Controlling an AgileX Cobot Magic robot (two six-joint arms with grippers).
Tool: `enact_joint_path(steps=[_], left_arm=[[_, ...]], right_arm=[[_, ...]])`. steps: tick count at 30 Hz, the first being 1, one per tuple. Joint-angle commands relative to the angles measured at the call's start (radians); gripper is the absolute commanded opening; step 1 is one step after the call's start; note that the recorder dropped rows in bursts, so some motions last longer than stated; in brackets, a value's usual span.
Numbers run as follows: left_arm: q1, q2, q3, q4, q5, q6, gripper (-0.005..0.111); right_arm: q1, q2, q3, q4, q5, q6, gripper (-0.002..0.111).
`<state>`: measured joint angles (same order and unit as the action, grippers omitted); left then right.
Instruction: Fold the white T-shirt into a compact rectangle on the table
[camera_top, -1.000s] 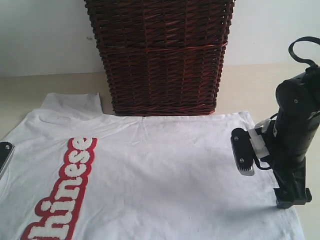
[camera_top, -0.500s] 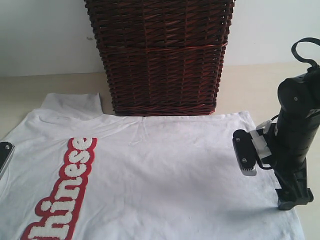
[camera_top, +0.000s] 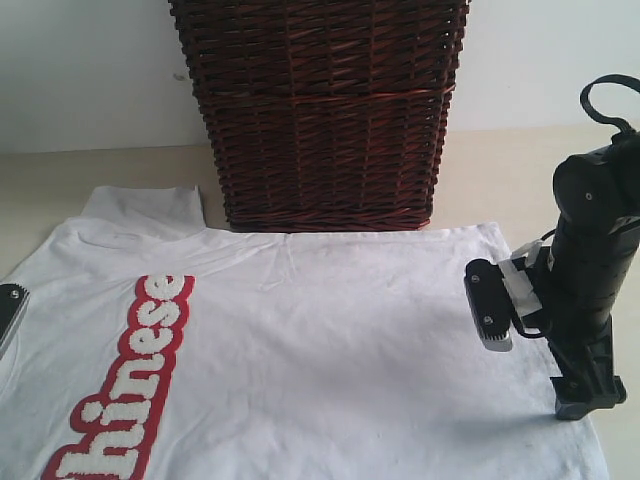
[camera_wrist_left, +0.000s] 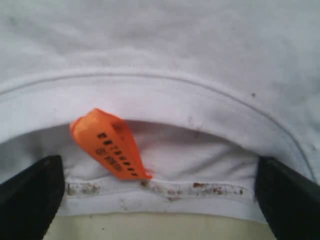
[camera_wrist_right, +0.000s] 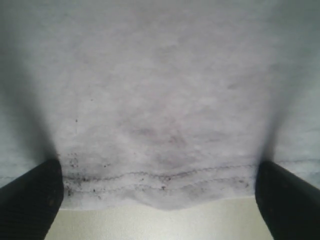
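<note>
We take the wicker basket (camera_top: 320, 110) as reference. The white T-shirt (camera_top: 330, 340) lies spread flat on the bench (camera_top: 500, 170) directly in front of the basket, its far edge running along the basket's base and one sleeve (camera_top: 145, 210) lying just left of that base. The fuzzy white letters (camera_top: 140, 370) on red run across the cloth in front of the basket and to its left.

The right gripper (camera_wrist_right: 160, 200) stands in front of the basket and to its right, pointing down at the shirt's edge. Its jaws are spread wide, with the stitched hem (camera_wrist_right: 160, 180) lying between them.

The left gripper (camera_wrist_left: 160, 200) is at the shirt's end far to the left of the basket. Its jaws are likewise spread, straddling the collar (camera_wrist_left: 150, 90) and the orange neck tag (camera_wrist_left: 110, 145). We see neither pair pinching cloth
</note>
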<state>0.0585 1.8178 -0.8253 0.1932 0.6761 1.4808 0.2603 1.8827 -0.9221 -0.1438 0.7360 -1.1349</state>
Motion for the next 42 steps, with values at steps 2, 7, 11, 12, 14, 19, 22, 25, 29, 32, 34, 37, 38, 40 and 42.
enact_joint_path(steps=[2,7,11,12,14,19,22,25,29,32,34,37,38,40,42], left_arm=[[0.003,0.009,0.003,0.007,-0.018,-0.01,0.105],[0.003,0.009,0.003,0.007,-0.018,-0.01,0.105],[0.003,0.009,0.003,0.007,-0.018,-0.01,0.105],[0.003,0.009,0.003,0.007,-0.018,-0.01,0.105],[0.003,0.009,0.003,0.007,-0.018,-0.01,0.105],[0.003,0.009,0.003,0.007,-0.018,-0.01,0.105],[0.003,0.009,0.003,0.007,-0.018,-0.01,0.105],[0.003,0.009,0.003,0.007,-0.018,-0.01,0.105],[0.003,0.009,0.003,0.007,-0.018,-0.01,0.105],[0.003,0.009,0.003,0.007,-0.018,-0.01,0.105],[0.003,0.009,0.003,0.007,-0.018,-0.01,0.105],[0.003,0.009,0.003,0.007,-0.018,-0.01,0.105],[0.003,0.009,0.003,0.007,-0.018,-0.01,0.105],[0.003,0.009,0.003,0.007,-0.018,-0.01,0.105],[0.003,0.009,0.003,0.007,-0.018,-0.01,0.105]], right_arm=[[-0.006,0.035,0.019,0.013,-0.039,-0.002,0.105],[-0.006,0.035,0.019,0.015,-0.039,0.008,0.105],[-0.006,0.035,0.019,0.015,-0.037,0.008,0.105],[-0.006,0.035,0.019,0.015,-0.037,0.008,0.105],[-0.006,0.035,0.019,0.015,-0.037,0.008,0.105],[-0.006,0.035,0.019,0.015,-0.037,0.008,0.105],[-0.006,0.035,0.019,0.015,-0.037,0.008,0.105],[-0.006,0.035,0.019,0.015,-0.037,0.008,0.105],[-0.006,0.035,0.019,0.015,-0.035,0.008,0.105],[-0.006,0.035,0.019,0.015,-0.035,0.008,0.105],[-0.006,0.035,0.019,0.015,-0.037,0.008,0.105],[-0.006,0.035,0.019,0.015,-0.046,0.008,0.105],[-0.006,0.035,0.019,0.015,-0.054,0.008,0.105],[-0.006,0.035,0.019,0.015,-0.072,0.008,0.105],[-0.006,0.035,0.019,0.015,-0.081,0.008,0.105]])
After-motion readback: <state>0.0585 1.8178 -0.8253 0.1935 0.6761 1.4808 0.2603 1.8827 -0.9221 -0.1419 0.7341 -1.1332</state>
